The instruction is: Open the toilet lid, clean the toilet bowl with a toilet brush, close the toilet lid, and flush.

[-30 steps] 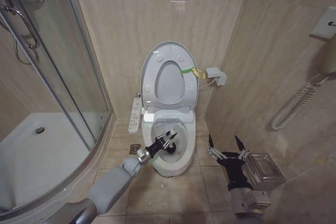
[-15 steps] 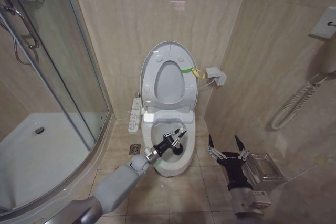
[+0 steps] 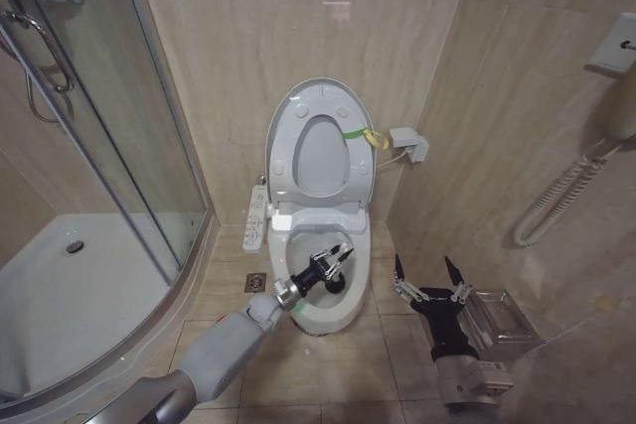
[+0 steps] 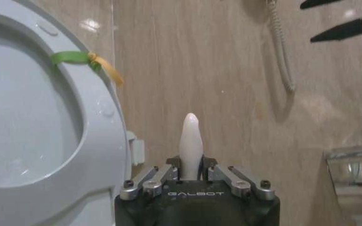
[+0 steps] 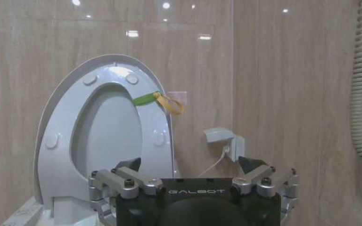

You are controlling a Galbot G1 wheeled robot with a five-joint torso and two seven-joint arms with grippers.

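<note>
You see a tan tile floor (image 3: pixel 328 364). The white toilet bowl (image 3: pixel 328 315) stands on it, back against the wall. A small square drain (image 3: pixel 255 281) sits in the floor just left of the bowl. The low white shower tray (image 3: pixel 70 285) lies on the far left.

Grey-sleeved arms beside the toilet bowl (image 3: pixel 320 317); black grippers marked GALBOT, silver screwed knuckles, black pointed fingertips.
</note>
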